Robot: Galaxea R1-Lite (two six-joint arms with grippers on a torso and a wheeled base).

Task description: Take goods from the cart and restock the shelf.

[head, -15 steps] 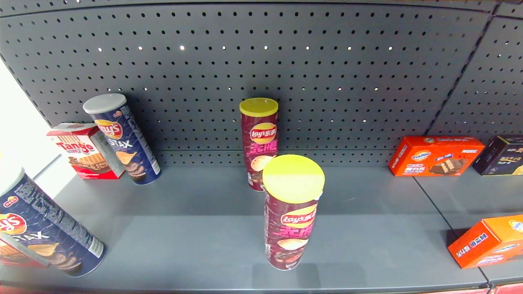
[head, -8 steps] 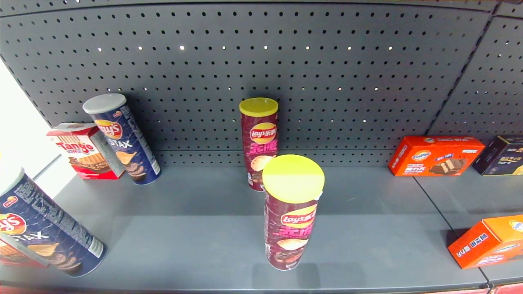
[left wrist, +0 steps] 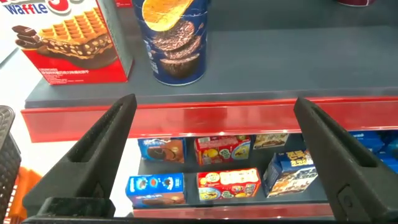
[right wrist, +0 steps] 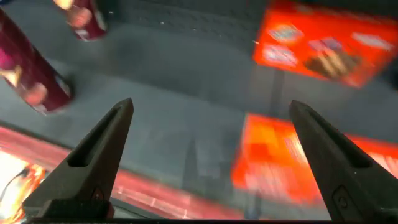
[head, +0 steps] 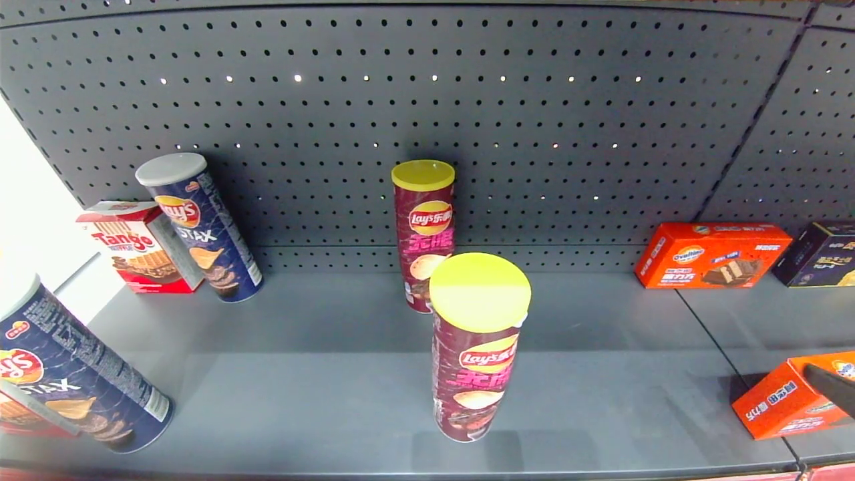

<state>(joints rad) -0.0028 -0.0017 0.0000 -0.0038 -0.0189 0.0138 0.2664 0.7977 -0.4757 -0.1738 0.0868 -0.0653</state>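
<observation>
On the grey shelf (head: 320, 374) a maroon chip can with a yellow lid (head: 475, 347) stands upright near the front, and a second one (head: 425, 234) stands behind it against the pegboard. My right gripper (right wrist: 211, 162) is open and empty, above the shelf's front right part, beside the near orange box (right wrist: 280, 158); one dark fingertip (head: 831, 386) shows over that box (head: 781, 397). My left gripper (left wrist: 211, 162) is open and empty, below and in front of the red shelf lip (left wrist: 205, 115), under a blue chip can (left wrist: 177, 43) and a waffle box (left wrist: 74, 37).
At the left stand two blue cans (head: 200, 227) (head: 73, 374) and a red wafer box (head: 137, 247). An orange box (head: 711, 254) and a dark box (head: 821, 254) lie at the back right. Small packs (left wrist: 227, 183) fill the lower shelf. A black mesh basket (left wrist: 6, 155) stands by the left gripper.
A dark fingertip of my right gripper has come into the head view at the lower right edge, over the near orange box. The goods on the shelf have not moved.
</observation>
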